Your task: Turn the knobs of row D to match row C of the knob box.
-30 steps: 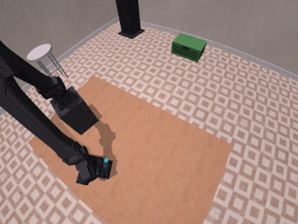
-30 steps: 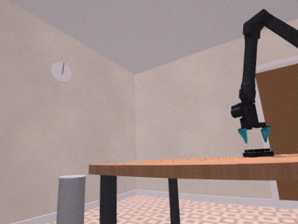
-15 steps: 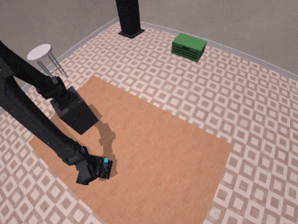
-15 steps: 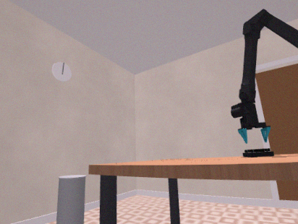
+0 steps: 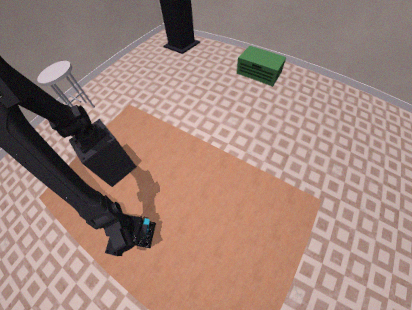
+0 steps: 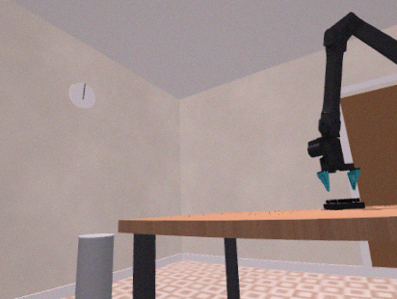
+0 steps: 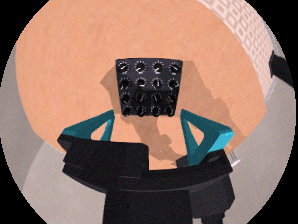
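From the top view, I have the arm (image 5: pixel 47 167) (image 6: pixel 333 82) reaching in from the left side, its wrist low over the worktop (image 5: pixel 215 220) (image 6: pixel 231 226) (image 7: pixel 75 50). The knob box (image 5: pixel 146 240) (image 6: pixel 344 204) (image 7: pixel 150 75) lies near one edge of that orange-brown surface, partly covered by the wrist, with a bit of teal finger showing above it. A black block-shaped base (image 5: pixel 111 162) stands on the worktop too. Beyond it I see a round-topped stool (image 5: pixel 55 73), a green chest (image 5: pixel 261 65) and a black post (image 5: pixel 179 27) on the patterned floor.

In the exterior view, my jaws (image 6: pixel 339 187) point down above the knob box, spread wide apart with nothing between them, and there is a gap between their tips and the knobs. The box sits flat on the worktop. A grey cylinder (image 6: pixel 95 265) stands beside the table, and a clock (image 6: pixel 82 95) hangs on the wall.

Through the wrist camera, I get the box's face: four rows of four knobs with white lines. The nearer two rows are in shadow, and their lines are too dim for me to read. The teal fingers stand either side of the view's middle, open.

Over the 1.0 s interval, the top and exterior views show no discernible change: any displacement of the black 6-joint arm (image 5: pixel 55 172) (image 6: pixel 332 87) (image 7: pixel 147 205) or its teal-fingered parallel gripper (image 5: pixel 145 223) (image 6: pixel 341 190) (image 7: pixel 147 113), left, right, near or far, is too small to tell.
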